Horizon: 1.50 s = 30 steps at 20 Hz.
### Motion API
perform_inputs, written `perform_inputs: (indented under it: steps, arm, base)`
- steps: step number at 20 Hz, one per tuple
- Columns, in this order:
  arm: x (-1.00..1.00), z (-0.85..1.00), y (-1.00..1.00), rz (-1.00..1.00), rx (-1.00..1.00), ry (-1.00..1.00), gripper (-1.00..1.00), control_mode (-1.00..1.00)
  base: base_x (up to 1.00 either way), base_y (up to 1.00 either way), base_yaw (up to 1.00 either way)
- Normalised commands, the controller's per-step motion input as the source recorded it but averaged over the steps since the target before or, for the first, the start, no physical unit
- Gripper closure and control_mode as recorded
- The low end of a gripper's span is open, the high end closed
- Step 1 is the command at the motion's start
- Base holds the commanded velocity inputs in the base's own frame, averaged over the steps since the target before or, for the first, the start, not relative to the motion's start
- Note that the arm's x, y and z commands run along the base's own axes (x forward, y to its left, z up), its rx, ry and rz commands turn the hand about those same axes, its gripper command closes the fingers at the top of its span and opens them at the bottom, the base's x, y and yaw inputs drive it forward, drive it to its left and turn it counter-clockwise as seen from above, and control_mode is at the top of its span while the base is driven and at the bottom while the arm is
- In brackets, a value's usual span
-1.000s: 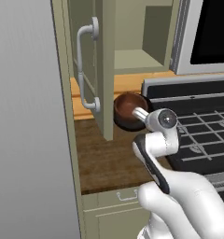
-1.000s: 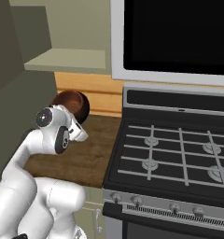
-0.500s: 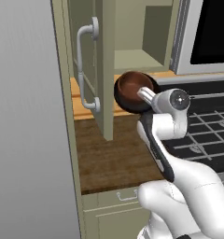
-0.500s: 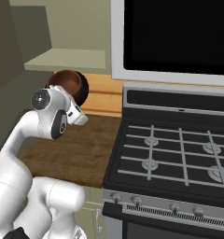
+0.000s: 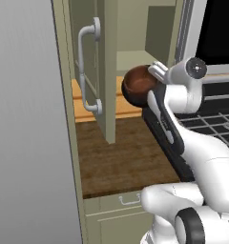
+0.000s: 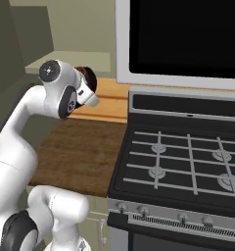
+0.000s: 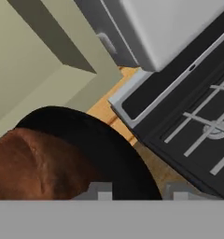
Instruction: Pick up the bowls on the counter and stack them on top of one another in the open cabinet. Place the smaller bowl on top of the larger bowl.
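- the smaller bowl [image 5: 138, 85] hangs at the tool [image 5: 156, 76], raised above the table [image 5: 121, 155], level with the cabinet [image 5: 90, 71] shelf.
- the tool's jaws are gripping its rim.
- keep it level, set it down on the cabinet shelf together with the larger bowl [image 7: 109, 144] it sits in.

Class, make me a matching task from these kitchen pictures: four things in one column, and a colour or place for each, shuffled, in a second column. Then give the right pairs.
Things
1. bowl at the gripper
2. cabinet door handle
3. counter
4. stove

Descriptions
A. dark brown wood-grain planks
B. black, with grates, to the right of the counter
C. glossy reddish-brown, raised above the counter
D. light grey, long and curved

Pairs: 1-C, 2-D, 3-A, 4-B
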Motion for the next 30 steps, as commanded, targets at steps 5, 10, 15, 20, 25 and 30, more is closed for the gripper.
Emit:
perform_inputs:
  steps: [5,10,15,20,25,30]
  arm:
    - [-1.00,0.26,0.16,0.06,0.00,-0.03,1.00,-1.00]
    - [-0.44,0.67,0.11,0.03,0.00,-0.24,1.00,-1.00]
    - [0.45,0.15,0.00,-0.17,0.11,-0.15,1.00,-1.00]
    - [0.56,0.23,0.09,-0.26,0.22,-0.08,1.00,-1.00]
    - [0.47,0.05,0.15,-0.20,0.29,-0.06,1.00,-1.00]
    - [0.82,0.00,0.02,-0.04,0.25,0.16,1.00,-1.00]
  base:
    - [0.00,0.00,0.00]
    - [0.00,0.00,0.00]
    - [0.00,0.00,0.00]
    - [0.00,0.00,0.00]
    - [0.00,0.00,0.00]
    - [0.00,0.00,0.00]
